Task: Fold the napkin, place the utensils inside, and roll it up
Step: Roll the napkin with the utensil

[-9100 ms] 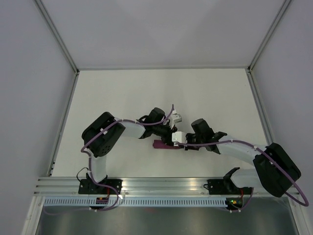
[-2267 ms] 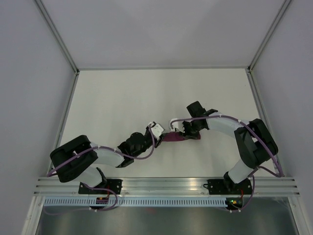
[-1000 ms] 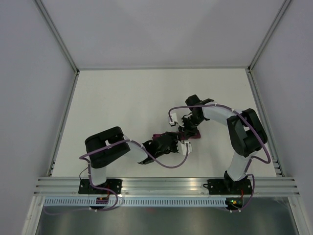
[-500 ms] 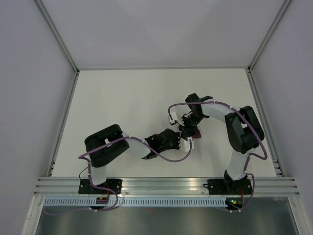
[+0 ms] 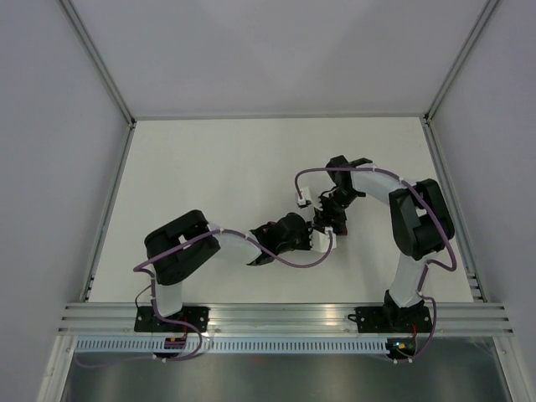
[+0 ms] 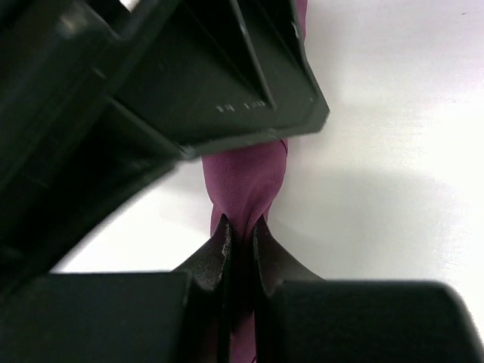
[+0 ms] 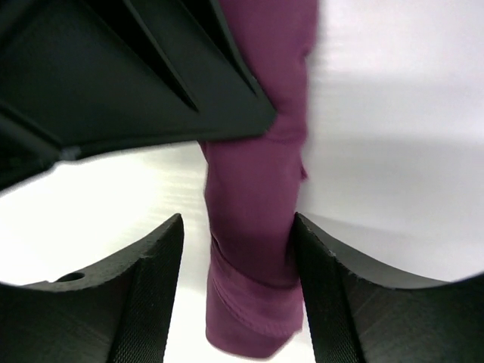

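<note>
Left claw (image 6: 240, 234) is clenched on an end of the napkin (image 6: 246, 170); right claw (image 7: 237, 221) stands released, straddling it. We see it rolled into 1 slim tube, central on the bench (image 5: 209, 167), no knife showing; we judge only letting go remains.

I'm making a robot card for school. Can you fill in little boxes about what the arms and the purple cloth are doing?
napkin: rolled into a slim purple tube, lying on the white table
left gripper: shut, pinching one end of the napkin
right gripper: open, one finger on each side of the roll
knife: not visible in any view
</note>
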Robot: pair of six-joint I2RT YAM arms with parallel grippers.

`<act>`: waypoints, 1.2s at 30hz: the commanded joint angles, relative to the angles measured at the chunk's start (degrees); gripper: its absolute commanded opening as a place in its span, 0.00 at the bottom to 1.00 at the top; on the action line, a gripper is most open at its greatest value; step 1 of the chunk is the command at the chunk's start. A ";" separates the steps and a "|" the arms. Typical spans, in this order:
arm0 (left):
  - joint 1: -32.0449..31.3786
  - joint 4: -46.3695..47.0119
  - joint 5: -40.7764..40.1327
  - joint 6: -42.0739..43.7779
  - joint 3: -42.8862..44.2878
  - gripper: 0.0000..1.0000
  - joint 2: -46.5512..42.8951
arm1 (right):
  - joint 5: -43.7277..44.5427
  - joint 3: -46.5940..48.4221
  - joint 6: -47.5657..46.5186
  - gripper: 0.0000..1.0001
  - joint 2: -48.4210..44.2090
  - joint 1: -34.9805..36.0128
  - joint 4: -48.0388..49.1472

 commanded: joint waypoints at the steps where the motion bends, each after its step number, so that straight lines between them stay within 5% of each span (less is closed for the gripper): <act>1: 0.74 -7.93 0.92 -5.42 0.16 0.03 1.79 | -1.80 3.50 0.76 0.66 -2.99 -2.33 -1.97; 16: 1.18 -21.72 -6.82 -21.85 10.00 0.02 8.81 | -1.02 4.65 22.03 0.70 -19.78 -15.25 7.25; 29: 1.80 -44.48 -14.98 -50.15 33.54 0.04 22.17 | 3.45 -0.44 29.86 0.72 -26.47 -21.85 7.25; 36: 3.81 -53.89 -12.54 -61.05 43.74 0.05 26.31 | 5.84 -1.24 35.22 0.72 -25.15 -22.29 9.45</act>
